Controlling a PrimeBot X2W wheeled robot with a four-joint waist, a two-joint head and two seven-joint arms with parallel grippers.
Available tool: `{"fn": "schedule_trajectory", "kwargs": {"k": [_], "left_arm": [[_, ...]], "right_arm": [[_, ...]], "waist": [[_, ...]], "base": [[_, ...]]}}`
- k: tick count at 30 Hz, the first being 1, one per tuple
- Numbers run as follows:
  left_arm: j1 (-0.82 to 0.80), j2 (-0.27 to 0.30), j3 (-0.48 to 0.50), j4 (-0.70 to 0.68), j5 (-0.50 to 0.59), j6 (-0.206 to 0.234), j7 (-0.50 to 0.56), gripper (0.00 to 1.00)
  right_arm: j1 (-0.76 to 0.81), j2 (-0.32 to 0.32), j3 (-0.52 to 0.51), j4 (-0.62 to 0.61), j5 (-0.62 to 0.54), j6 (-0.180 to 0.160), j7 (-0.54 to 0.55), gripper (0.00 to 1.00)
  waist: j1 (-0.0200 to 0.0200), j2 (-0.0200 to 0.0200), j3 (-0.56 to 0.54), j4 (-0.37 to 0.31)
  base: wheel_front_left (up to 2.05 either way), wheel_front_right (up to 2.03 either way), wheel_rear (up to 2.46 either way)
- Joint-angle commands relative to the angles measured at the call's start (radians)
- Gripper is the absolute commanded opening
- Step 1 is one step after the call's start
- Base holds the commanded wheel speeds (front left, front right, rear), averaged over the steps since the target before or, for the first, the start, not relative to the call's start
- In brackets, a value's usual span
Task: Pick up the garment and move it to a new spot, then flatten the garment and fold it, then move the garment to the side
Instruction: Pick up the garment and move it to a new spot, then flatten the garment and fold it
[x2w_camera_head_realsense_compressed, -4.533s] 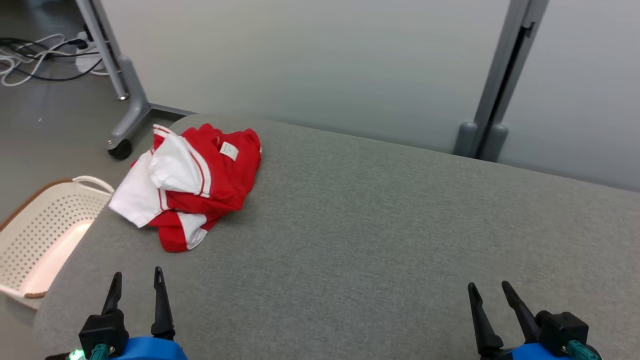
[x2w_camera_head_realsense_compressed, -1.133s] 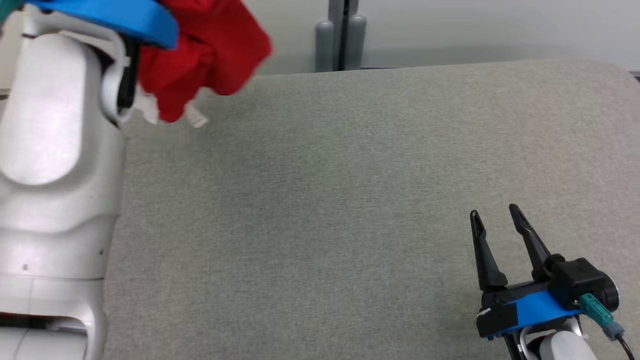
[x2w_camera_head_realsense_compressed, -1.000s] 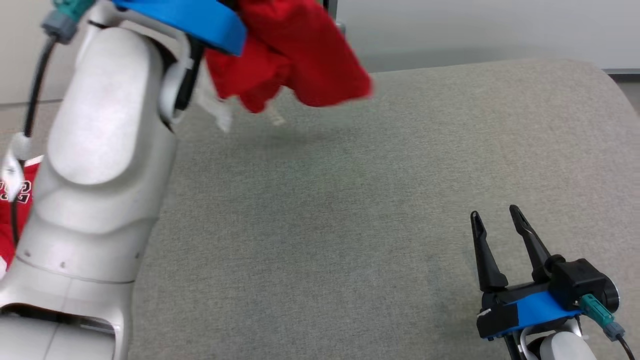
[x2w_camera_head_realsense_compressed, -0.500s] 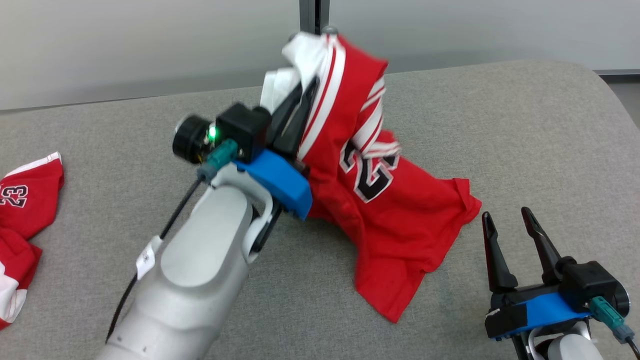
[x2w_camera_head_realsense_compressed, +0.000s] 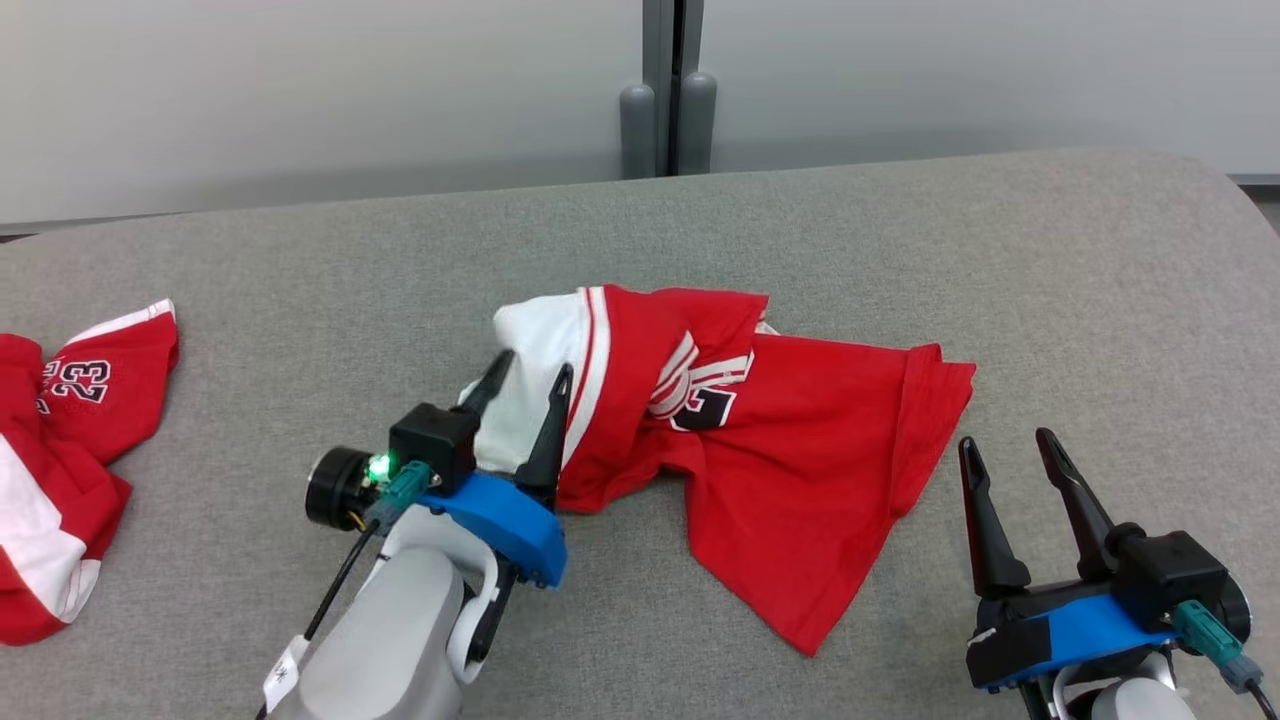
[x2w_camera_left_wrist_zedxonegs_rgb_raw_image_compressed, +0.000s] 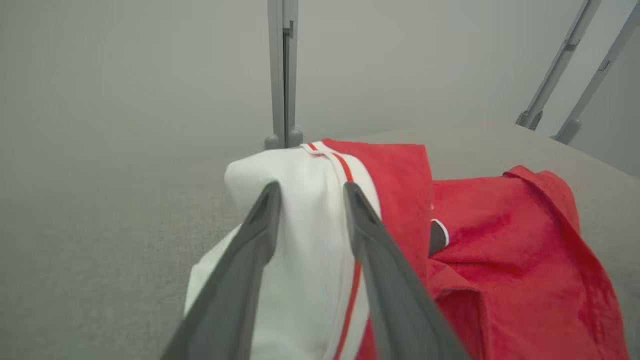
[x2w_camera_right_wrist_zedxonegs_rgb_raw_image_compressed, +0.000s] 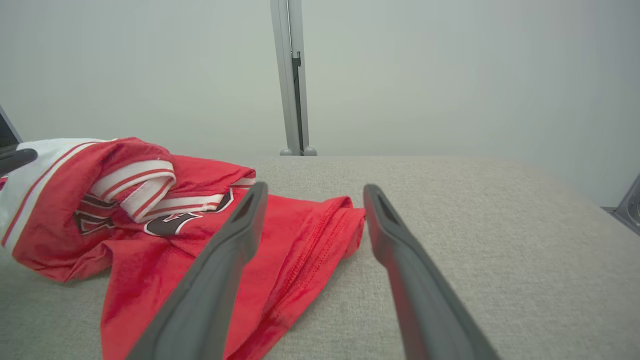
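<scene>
One of three stages looks done: the garment lies in a crumpled heap in the middle of the desk, so the move to a new spot seems finished. The left tool has its fingers parted, straddling the heap's white left end without pinching it, so I judge it released. The right tool, spread and empty, sits near right, just beside the hem. Flattening and folding both remain. Another jersey lies at the left edge.

Two red-and-white garments on one grey surface: the garment in the middle, a second garment at the left edge. Two robot hands, the left hand and the right hand. One grey post behind
</scene>
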Motion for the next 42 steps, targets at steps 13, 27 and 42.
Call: {"fn": "schedule_trajectory", "kwargs": {"k": [13, 27, 42], "left_arm": [[0.259, 0.073, 0.302, -0.36, 0.148, 0.044, -0.004, 1.0], [0.506, 0.038, 0.553, -0.459, 0.246, -0.009, -0.004, 1.0], [0.547, 0.008, 0.558, -0.325, 0.322, -0.022, -0.004, 1.0]], "right_arm": [[0.054, -0.005, -0.013, 0.01, 0.005, 0.0, -0.004, 1.0], [0.1, -0.005, -0.004, 0.037, 0.012, 0.0, -0.004, 1.0], [0.137, -0.005, 0.007, 0.102, 0.014, 0.0, -0.004, 1.0]], "waist": [[0.0, 0.0001, -0.077, 0.064], [0.0, 0.0001, -0.145, 0.116], [0.0, 0.0001, -0.173, 0.103]], "base": [[0.0, 0.0, 0.0], [0.0, 0.0, 0.0], [0.0, 0.0, 0.0]]}}
